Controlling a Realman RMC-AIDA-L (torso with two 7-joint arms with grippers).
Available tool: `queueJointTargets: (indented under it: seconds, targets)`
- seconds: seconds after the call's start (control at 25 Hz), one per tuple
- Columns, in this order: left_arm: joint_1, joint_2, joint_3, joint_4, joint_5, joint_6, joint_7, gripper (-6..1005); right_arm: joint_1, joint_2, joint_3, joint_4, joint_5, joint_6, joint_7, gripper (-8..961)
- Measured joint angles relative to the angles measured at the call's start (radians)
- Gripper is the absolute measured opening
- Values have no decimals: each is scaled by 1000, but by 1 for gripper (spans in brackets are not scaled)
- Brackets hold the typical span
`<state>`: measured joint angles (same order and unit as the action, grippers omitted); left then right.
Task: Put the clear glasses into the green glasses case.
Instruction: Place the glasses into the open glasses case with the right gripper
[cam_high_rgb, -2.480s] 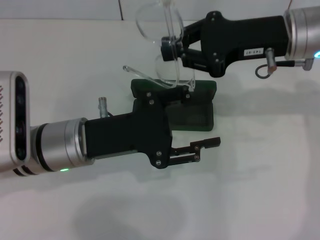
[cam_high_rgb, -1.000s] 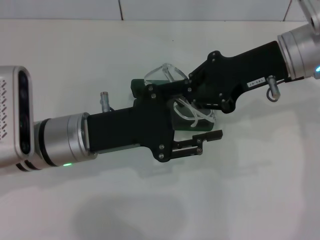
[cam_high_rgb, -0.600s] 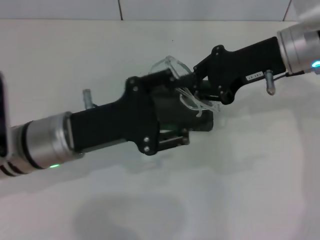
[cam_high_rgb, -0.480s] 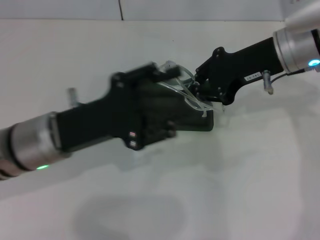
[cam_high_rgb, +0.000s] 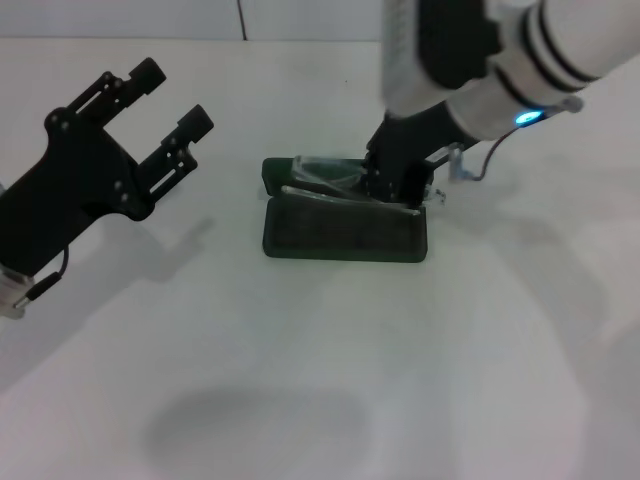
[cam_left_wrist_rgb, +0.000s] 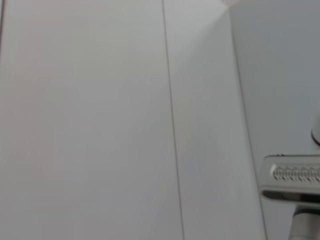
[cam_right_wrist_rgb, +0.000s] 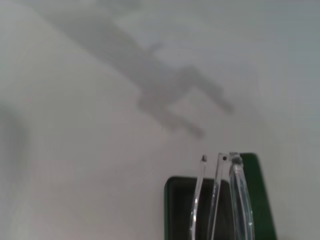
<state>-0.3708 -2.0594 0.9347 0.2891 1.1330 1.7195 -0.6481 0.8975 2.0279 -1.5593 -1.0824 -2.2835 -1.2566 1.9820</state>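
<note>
Tabletop (cam_high_rgb: 330, 380) came first in our notes, a white surface carrying the green glasses case (cam_high_rgb: 345, 232) near its middle, the landmark for everything else. We noted our right arm reaching steeply down over the case's far right corner, wrist tipped toward it, a pose we judged was meant to lower the load into the tray, not drop it. Our left arm was raised well to the left of the case and clear of it, probably to leave room. The case lay open, one half flat toward us and the other behind it. Our left gripper (cam_high_rgb: 165, 100) pointed up and away with its fingers spread, holding nothing. Our right gripper (cam_high_rgb: 400, 185) sat just above the case's far edge; we could not tell how it was set. The clear glasses (cam_high_rgb: 330, 176) were folded, over the case's far half; we could not tell whether our right gripper still held them.
</note>
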Motion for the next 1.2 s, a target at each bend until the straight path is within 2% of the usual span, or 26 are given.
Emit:
queueJointTargets:
  seconds: [0.24,0.64,1.2]
  targets:
    - [2,-3,-2,-5,0,-7,0,638,16,0,-179,-12,-92,86,119,115]
    - [-5,-9,4,-6,10,-28,-4,639,-16,0,-316,-15,-102,223,161,114]
    - [-18,-16,4,-4,13,-29,-9,639,-49,0,-411,-14,-108,328,164,114]
